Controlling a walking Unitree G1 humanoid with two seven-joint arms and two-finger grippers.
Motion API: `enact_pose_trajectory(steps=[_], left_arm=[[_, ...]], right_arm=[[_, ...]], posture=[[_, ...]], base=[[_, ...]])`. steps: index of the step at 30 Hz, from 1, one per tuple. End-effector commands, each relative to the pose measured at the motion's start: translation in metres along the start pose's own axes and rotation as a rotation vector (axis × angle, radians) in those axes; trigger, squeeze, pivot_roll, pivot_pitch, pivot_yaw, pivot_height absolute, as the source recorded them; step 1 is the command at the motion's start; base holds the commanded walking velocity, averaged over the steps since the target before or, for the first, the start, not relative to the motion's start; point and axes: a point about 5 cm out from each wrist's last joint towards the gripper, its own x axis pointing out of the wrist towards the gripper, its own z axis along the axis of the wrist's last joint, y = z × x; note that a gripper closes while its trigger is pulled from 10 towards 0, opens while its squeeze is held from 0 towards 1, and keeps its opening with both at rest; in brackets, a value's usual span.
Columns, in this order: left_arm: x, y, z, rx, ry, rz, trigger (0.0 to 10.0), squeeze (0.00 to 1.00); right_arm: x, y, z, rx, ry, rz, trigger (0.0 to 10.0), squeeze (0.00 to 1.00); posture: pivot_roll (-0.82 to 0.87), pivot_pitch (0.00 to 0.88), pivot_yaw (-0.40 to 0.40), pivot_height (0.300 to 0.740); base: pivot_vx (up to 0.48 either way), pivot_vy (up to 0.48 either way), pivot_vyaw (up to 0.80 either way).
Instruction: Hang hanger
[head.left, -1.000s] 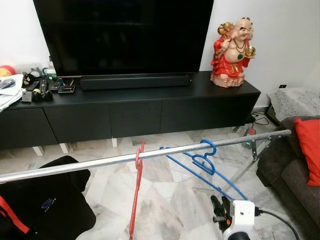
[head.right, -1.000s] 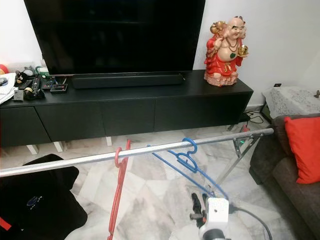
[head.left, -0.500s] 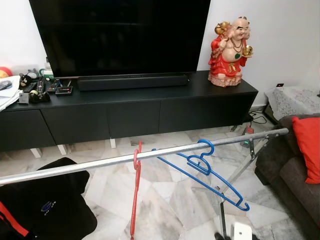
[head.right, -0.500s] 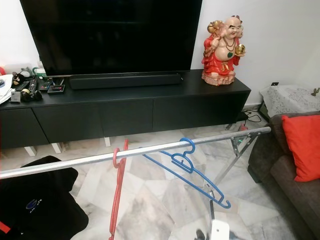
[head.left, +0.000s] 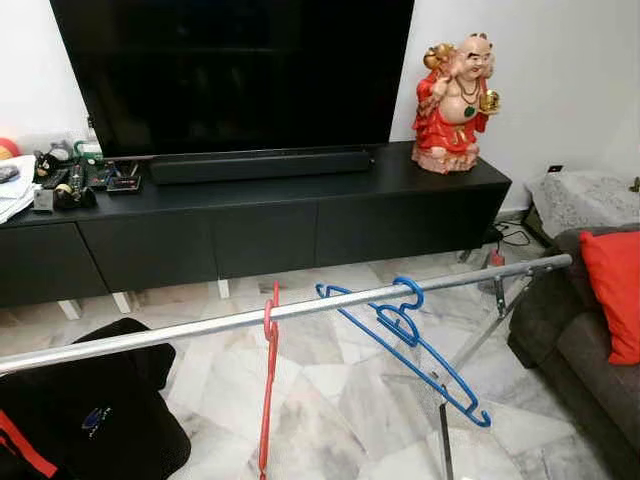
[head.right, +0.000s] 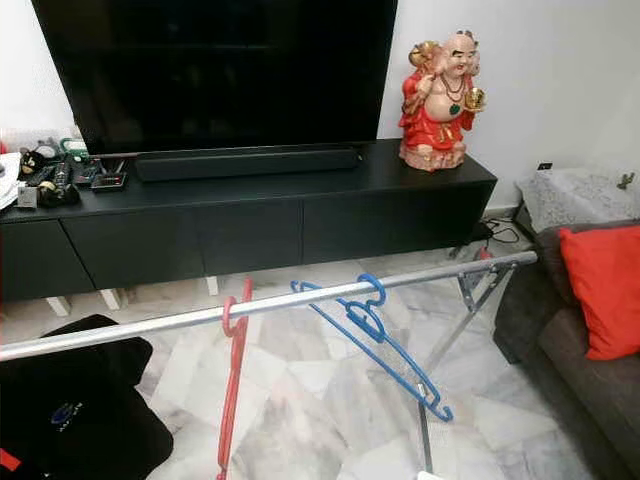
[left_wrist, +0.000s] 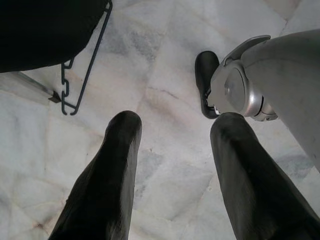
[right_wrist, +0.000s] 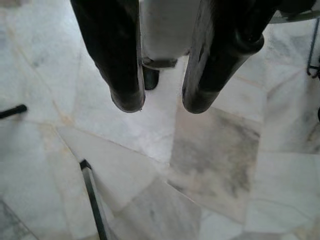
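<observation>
A silver rail (head.left: 330, 305) of a drying rack runs across the room in front of me. A blue hanger (head.left: 410, 335) hangs by its hook on the rail, right of centre, tilted with one end low to the right. A red hanger (head.left: 268, 385) hangs on the rail left of it, seen edge-on. My left gripper (left_wrist: 172, 135) points down at the marble floor, open and holding nothing. My right gripper (right_wrist: 160, 102) also points at the floor, fingers apart and empty.
A black TV console (head.left: 260, 215) with a large TV (head.left: 235, 70) stands behind the rack, a red figurine (head.left: 455, 95) at its right end. A black bag (head.left: 90, 420) lies on the floor at left. A sofa with a red cushion (head.left: 612, 290) is at right.
My right gripper has dropped out of the eye views from below the blue hanger. The blue hanger now hangs free on the rail. The camera has shifted slightly.
</observation>
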Motion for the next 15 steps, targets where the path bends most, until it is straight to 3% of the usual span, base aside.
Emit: enact_pose_trajectory(steps=[1,6,15], left_arm=[[-0.0001,-0.001,-0.0021,0.002,0.004,-0.003,10.0,0.0],[0.0003,-0.0019,-0.001,-0.006,0.002,-0.004,10.0,0.0],[0.0015,-0.0071,0.0006,-0.011,-0.001,-0.015,10.0,0.0]], right_arm=[[-0.0012,-0.0073,-0.0035,-0.002,0.01,-0.019,10.0,0.0],[-0.0018,-0.0091,-0.0064,-0.004,0.018,-0.019,10.0,0.0],[-0.0013,-0.0114,-0.0036,-0.009,0.018,-0.029,10.0,0.0]], posture=[[0.1,0.0,-0.023,0.74],[0.1,0.0,-0.02,0.74],[0.1,0.0,-0.024,0.74]], base=[[0.0,0.0,0.0],[-0.204,0.0,0.0],[0.0,0.0,0.0]])
